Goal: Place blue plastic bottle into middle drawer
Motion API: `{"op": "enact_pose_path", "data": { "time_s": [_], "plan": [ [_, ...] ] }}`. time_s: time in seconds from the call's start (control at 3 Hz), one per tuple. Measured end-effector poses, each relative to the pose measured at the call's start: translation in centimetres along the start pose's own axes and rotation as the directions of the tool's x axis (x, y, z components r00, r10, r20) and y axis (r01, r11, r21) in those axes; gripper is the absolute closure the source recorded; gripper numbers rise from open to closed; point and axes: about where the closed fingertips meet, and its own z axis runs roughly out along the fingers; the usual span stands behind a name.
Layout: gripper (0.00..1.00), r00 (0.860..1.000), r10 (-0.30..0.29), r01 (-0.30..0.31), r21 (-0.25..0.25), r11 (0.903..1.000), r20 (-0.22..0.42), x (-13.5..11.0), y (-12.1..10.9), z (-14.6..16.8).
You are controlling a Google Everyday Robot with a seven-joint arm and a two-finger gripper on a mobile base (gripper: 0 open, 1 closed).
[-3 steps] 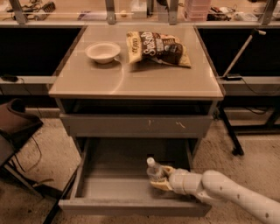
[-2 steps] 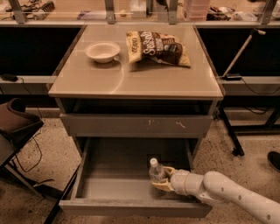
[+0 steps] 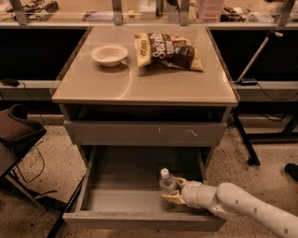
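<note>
Nearest the camera, low on the right, the robot's white arm (image 3: 242,204) reaches in from the right edge toward the open middle drawer (image 3: 123,179), which is pulled well out of the cabinet, its plain front panel closest to view. At the arm's end the hand (image 3: 170,195) sits inside the drawer's right half, near the front panel, its yellowish fingers (image 3: 173,199) opening around the lower part of the blue plastic bottle (image 3: 167,183). That bottle stands upright between the fingers with its white cap (image 3: 164,172) on top; whether its base touches the drawer floor cannot be told, since the fingers cover it. Left of the bottle, the drawer's smooth grey floor shows plainly. Just above and behind the open drawer is a closed grey drawer front with pale scuff marks (image 3: 144,133), and over that a dark gap under the cabinet top. Left of the cabinet, on the speckled floor, stands a dark chair (image 3: 18,132); to the right, a black stand (image 3: 244,139) has its legs on the floor. Farther back, the tan surface (image 3: 139,86) of the cabinet carries a pale bowl (image 3: 109,54) on its far left part and, just beside it to the right, a crumpled snack bag (image 3: 168,50) lying flat. Beyond the cabinet, a long counter (image 3: 70,11) strewn with small clutter runs across the far edge.
</note>
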Motion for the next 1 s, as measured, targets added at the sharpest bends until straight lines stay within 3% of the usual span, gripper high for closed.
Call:
{"op": "enact_pose_path", "data": {
  "time_s": [0.33, 0.67, 1.0],
  "plan": [
    [0.11, 1.000, 0.000, 0.000, 0.000, 1.0000, 0.000, 0.00, 0.00, 0.00],
    [0.00, 1.000, 0.000, 0.000, 0.000, 1.0000, 0.000, 0.00, 0.01, 0.01],
    [0.00, 1.000, 0.000, 0.000, 0.000, 1.0000, 0.000, 0.00, 0.01, 0.01]
  ]
}}
